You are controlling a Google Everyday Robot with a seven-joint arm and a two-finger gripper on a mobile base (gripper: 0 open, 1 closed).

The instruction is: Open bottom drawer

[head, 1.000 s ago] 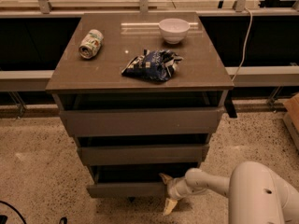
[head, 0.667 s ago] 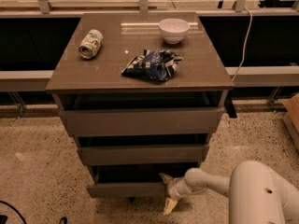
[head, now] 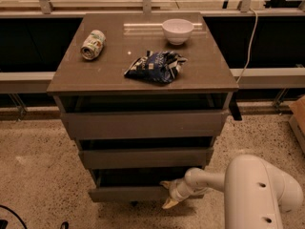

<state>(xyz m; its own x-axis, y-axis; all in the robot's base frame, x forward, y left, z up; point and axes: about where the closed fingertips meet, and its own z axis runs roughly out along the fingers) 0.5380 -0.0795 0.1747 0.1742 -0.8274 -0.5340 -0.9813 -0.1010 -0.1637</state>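
Note:
The bottom drawer [head: 126, 193] is the lowest, narrowest grey-brown front of the three on the cabinet. It stands pulled out a little, with a dark gap above its front panel. My gripper [head: 167, 194] is at the right end of that front panel, down near the floor. One pale finger [head: 169, 203] points down in front of the panel and another reaches over its top edge. My white arm [head: 257, 190] comes in from the lower right.
The cabinet top [head: 95, 75] carries a tipped can [head: 92, 44], a dark blue snack bag [head: 155, 67] and a white bowl [head: 177, 30]. The middle drawer [head: 143, 157] and top drawer [head: 143, 124] are above. Speckled floor [head: 38, 175] lies around; a cable [head: 248, 37] hangs at right.

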